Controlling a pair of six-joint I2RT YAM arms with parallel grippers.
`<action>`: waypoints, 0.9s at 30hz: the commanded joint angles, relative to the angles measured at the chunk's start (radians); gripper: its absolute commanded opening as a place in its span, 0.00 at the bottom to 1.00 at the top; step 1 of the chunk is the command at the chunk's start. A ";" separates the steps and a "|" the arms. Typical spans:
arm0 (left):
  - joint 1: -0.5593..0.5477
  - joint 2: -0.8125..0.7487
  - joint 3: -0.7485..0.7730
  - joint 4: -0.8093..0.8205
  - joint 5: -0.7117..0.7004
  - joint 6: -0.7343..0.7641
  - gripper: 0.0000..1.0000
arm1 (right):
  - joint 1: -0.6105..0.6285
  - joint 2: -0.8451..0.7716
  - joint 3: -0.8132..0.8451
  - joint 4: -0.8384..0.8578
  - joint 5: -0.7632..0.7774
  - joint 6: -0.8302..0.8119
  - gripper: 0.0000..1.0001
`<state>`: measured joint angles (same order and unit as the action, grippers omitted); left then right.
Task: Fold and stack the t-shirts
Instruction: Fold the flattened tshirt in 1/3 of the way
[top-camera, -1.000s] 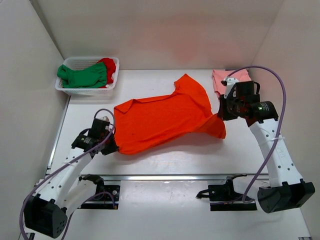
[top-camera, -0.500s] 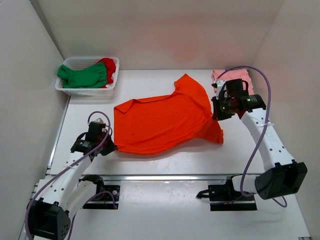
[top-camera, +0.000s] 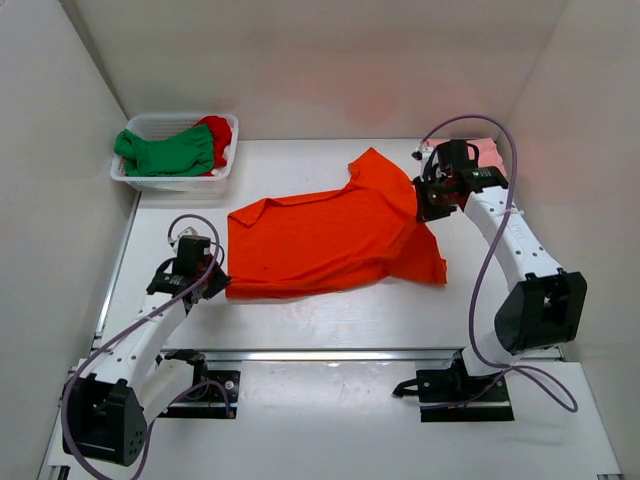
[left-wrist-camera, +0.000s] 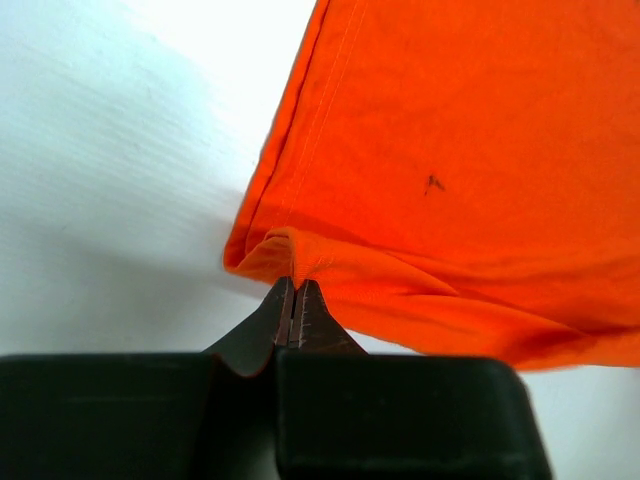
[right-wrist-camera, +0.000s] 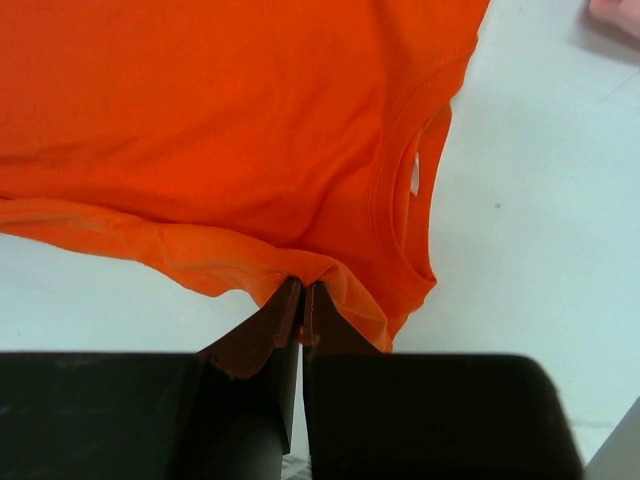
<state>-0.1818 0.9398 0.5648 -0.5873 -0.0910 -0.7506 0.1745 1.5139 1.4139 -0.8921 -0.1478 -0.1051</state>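
four t-shirts in view: one orange t-shirt (top-camera: 330, 240) spread across the middle of the table (top-camera: 300, 320), one pink t-shirt (top-camera: 490, 152) in the far right corner, and one green t-shirt (top-camera: 165, 152) and one red t-shirt (top-camera: 218, 132) bundled in the single white basket (top-camera: 170, 183) at the far left corner. two grippers, both on the orange one. the left gripper (left-wrist-camera: 297, 300) is pinched fully closed on its hem corner towards the left edge; the right gripper (right-wrist-camera: 303, 300) is likewise closed tight on a fold of cloth beside the neck opening, towards the right edge.
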 joint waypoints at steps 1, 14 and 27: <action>0.008 0.011 0.000 0.067 -0.024 -0.010 0.00 | -0.013 0.025 0.081 0.068 0.001 0.011 0.00; 0.016 0.111 0.009 0.144 -0.012 -0.021 0.03 | -0.043 0.181 0.235 0.081 -0.019 -0.016 0.00; 0.042 0.287 0.066 0.265 -0.004 -0.023 0.02 | -0.038 0.310 0.276 0.099 -0.018 -0.028 0.00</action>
<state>-0.1509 1.2160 0.5835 -0.3843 -0.0921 -0.7681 0.1371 1.8050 1.6413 -0.8303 -0.1627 -0.1154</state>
